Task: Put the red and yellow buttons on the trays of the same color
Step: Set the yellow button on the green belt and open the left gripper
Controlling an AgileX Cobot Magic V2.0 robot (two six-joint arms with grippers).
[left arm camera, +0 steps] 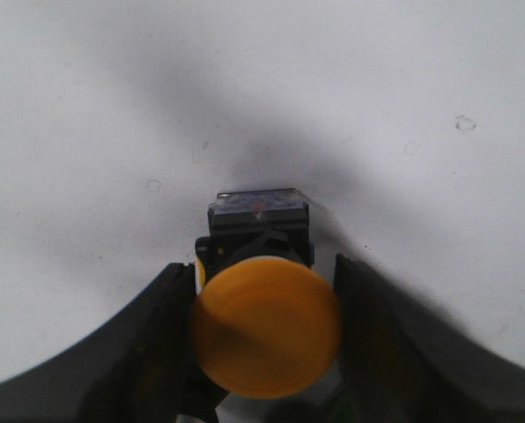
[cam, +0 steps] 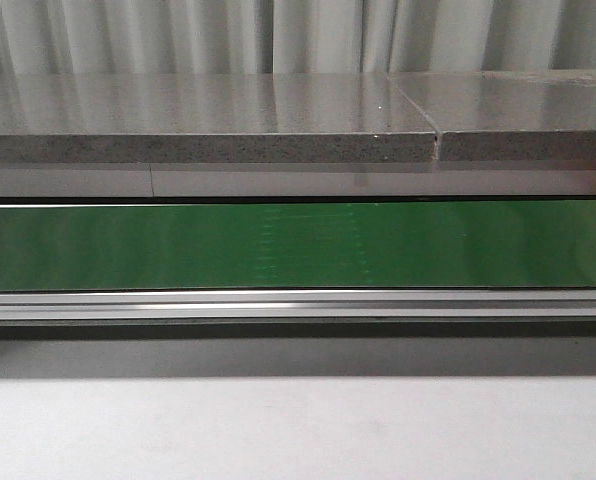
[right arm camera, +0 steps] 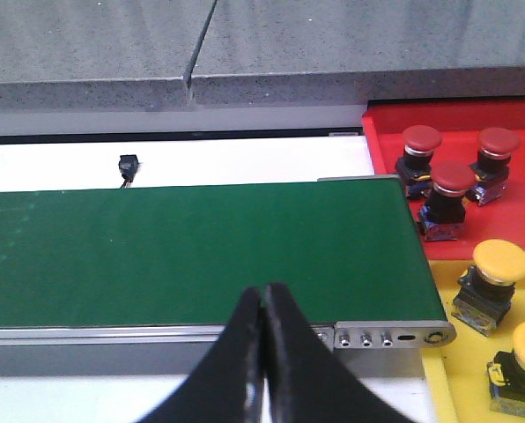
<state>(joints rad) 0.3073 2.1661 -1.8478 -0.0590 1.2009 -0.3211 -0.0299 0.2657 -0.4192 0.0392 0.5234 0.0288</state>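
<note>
The left end effector [left arm camera: 267, 352] had its two dark fingers [left arm camera: 381, 344] closed in on a yellow button [left arm camera: 267, 328], one on each side of the black body under the round cap, and the button stood there on a bare white worktop [left arm camera: 377, 106], its metal-edged base down on the surface and throwing a soft shadow. Over on the right, the right end effector [right arm camera: 263, 304] was clamped fully together, fingertips touching, nothing between them, and it hovered above the near rail of the green conveyor belt [right arm camera: 192, 251]. Out past the belt's end sat the red tray [right arm camera: 381, 132] with three red buttons [right arm camera: 447, 189] standing close together on it, caps up. Just nearer than that lay the yellow tray [right arm camera: 443, 392], already carrying two yellow-capped buttons [right arm camera: 496, 273], with the edge of something more at the frame border that could not be made out. A small black fitting [right arm camera: 128, 167] sat on the white strip behind the belt, and beyond it ran a grey speckled slab [right arm camera: 271, 48] with a seam in it. The front view showed the belt [cam: 298, 245], its aluminium rail [cam: 298, 305], the slab, a pale curtain [cam: 298, 35] and a bit of something red at the right edge; neither arm appeared there.
</note>
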